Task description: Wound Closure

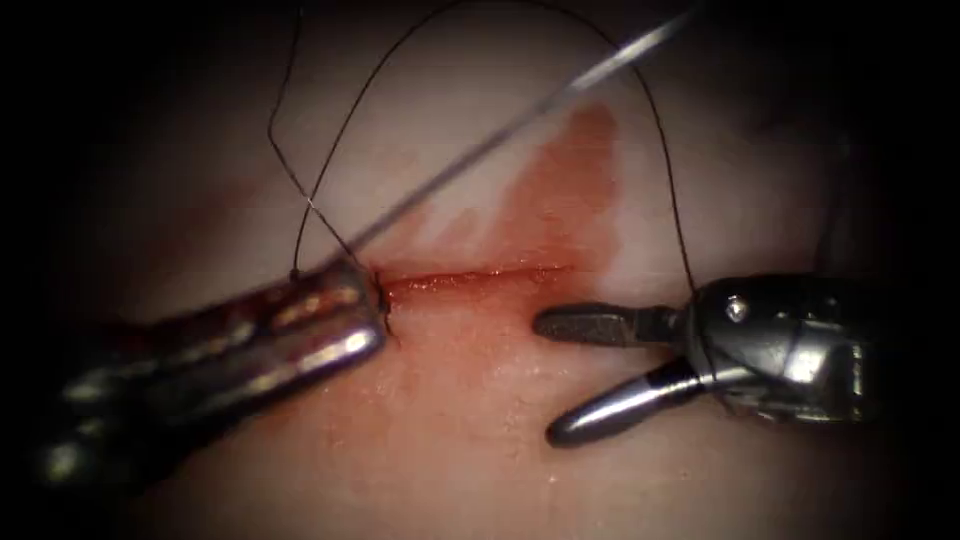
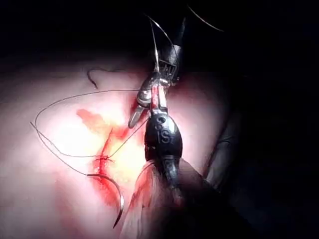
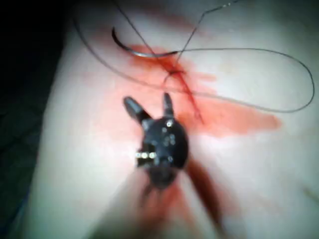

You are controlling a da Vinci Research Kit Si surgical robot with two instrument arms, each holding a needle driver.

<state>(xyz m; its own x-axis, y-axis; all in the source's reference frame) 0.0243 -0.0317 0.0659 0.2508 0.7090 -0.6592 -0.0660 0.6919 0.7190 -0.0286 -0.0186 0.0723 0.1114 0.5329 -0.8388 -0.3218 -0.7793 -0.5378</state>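
Where the cut (image 1: 470,278) runs as a thin red line across the pale tissue (image 1: 450,470), the endoscope view has one tool at each end of it; the left tool (image 1: 378,318) comes up from the lower left, its two long jaws lying together, tips touching the cut's left end; whether they pinch any thread I cannot tell. The right tool (image 1: 548,378) sits near the cut's right end, just below the line, its jaws spread wide apart and holding nothing; the right wrist view shows the same spread jaws (image 3: 145,99) just beside the cut.

Dark thread (image 1: 668,170) loops high over the tissue, one end dropping behind the right tool's wrist, two strands dropping to the left tool's tip; a bright straight streak (image 1: 520,125) slants from that tip up to the right, and I cannot tell what it is. Red fluid (image 1: 570,180) stains the tissue above the cut.

The curved needle (image 2: 119,196) lies on the tissue past the stitch (image 2: 105,158) at the cut's end, thread trailing from it, no jaws on it; the right wrist view shows the needle (image 3: 134,50) likewise; whether its point is in the tissue I cannot tell.

A dark tool housing (image 2: 162,135) carries pale letters that look like "IS"; which arm's it is I cannot tell.
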